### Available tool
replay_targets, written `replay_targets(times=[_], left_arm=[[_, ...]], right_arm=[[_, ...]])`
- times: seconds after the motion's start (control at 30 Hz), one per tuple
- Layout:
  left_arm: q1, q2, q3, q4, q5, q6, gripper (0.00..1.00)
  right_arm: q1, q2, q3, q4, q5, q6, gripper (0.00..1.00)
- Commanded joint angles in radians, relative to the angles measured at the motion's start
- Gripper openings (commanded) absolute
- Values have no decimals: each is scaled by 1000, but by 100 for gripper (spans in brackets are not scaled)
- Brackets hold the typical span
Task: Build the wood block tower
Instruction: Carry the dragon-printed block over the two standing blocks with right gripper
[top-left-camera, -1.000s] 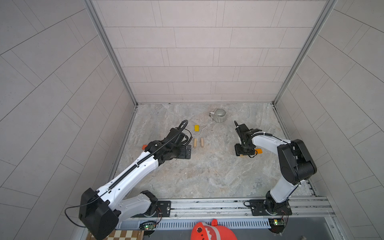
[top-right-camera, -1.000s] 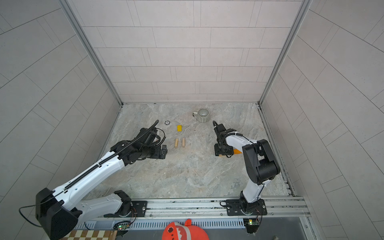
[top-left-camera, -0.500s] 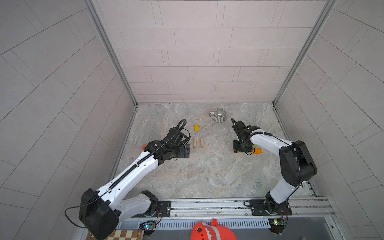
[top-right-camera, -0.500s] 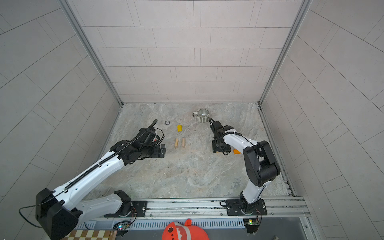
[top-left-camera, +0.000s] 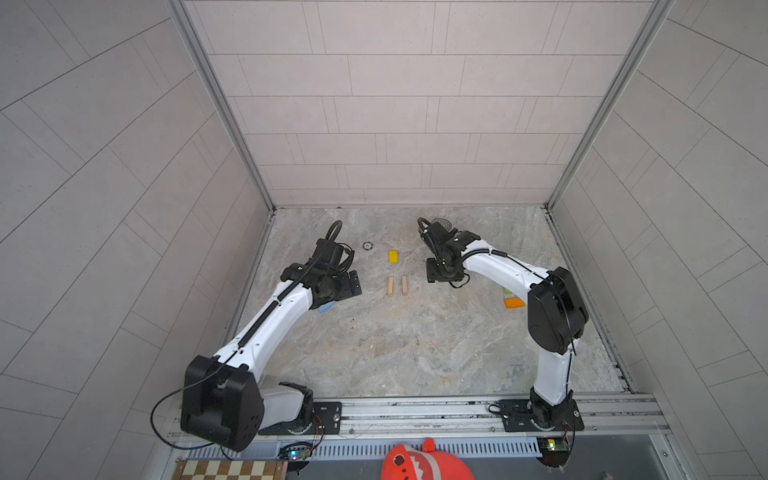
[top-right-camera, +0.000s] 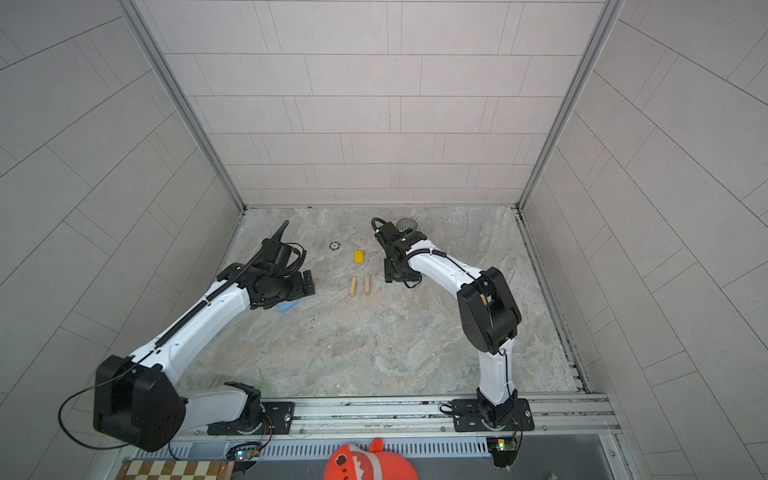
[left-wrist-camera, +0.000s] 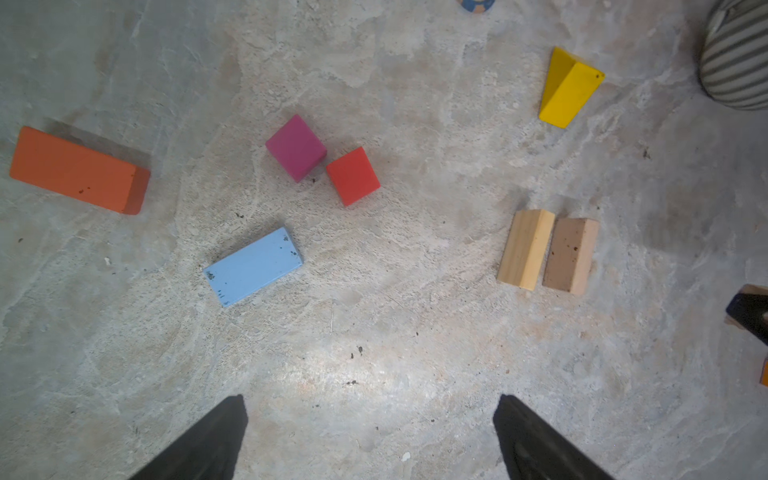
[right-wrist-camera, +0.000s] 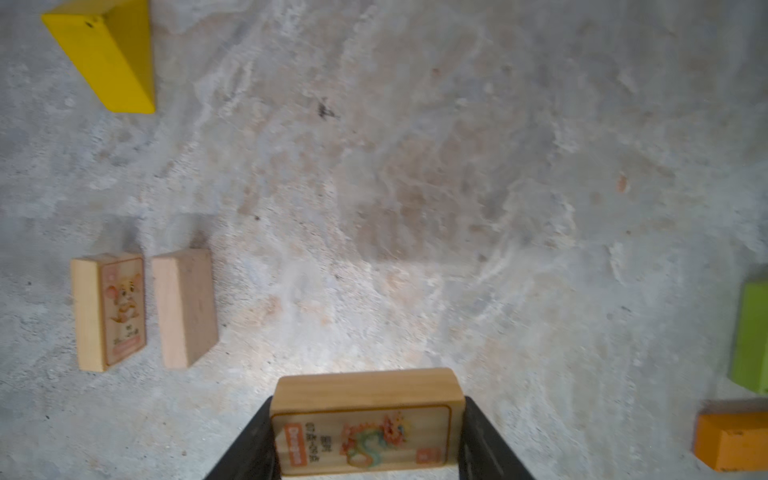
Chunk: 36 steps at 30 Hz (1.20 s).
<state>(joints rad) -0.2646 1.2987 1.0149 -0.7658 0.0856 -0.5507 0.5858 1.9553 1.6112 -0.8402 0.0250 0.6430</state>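
My right gripper (right-wrist-camera: 368, 402) is shut on a tan wood block (right-wrist-camera: 365, 424) with a dragon picture, held above the floor. Left of it in both top views, two tan blocks (top-left-camera: 390, 286) (top-left-camera: 404, 285) lie side by side; the right wrist view shows them too (right-wrist-camera: 110, 309) (right-wrist-camera: 185, 307). A yellow block (top-left-camera: 393, 256) lies just beyond them. My left gripper (left-wrist-camera: 371, 401) hangs open over bare floor. Before it lie a blue block (left-wrist-camera: 253, 266), a magenta block (left-wrist-camera: 296, 147), a red block (left-wrist-camera: 353, 176) and an orange block (left-wrist-camera: 79, 170).
A striped mug (left-wrist-camera: 735, 54) stands near the back, partly hidden by my right arm in the top views. A small poker chip (top-left-camera: 367, 246) lies left of the yellow block. A green block (top-left-camera: 508, 292) and another orange block (top-left-camera: 514, 303) lie by my right arm's elbow.
My right gripper has moved left and a little toward the back, away from the green and orange blocks, carrying the tan block. The left gripper has also moved left and toward the back.
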Motion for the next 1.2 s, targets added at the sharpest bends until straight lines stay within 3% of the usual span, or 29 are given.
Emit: replay_targets(times=[0.0,0.37,0.87,1.17], left_arm=[[32,10,36,-29,31,7,100],[119,9,11,6,106,2,100],[124,-9,-6,13,120,-5,100],[127,-7,-9,16,129,-7,100]], right_arm=[[39,69,101,-58,30,58,52],[85,240,345,-108,20,96,52],[123,370,509,-155,-8,104,53],[132,390,518,-156,-13,107,53]])
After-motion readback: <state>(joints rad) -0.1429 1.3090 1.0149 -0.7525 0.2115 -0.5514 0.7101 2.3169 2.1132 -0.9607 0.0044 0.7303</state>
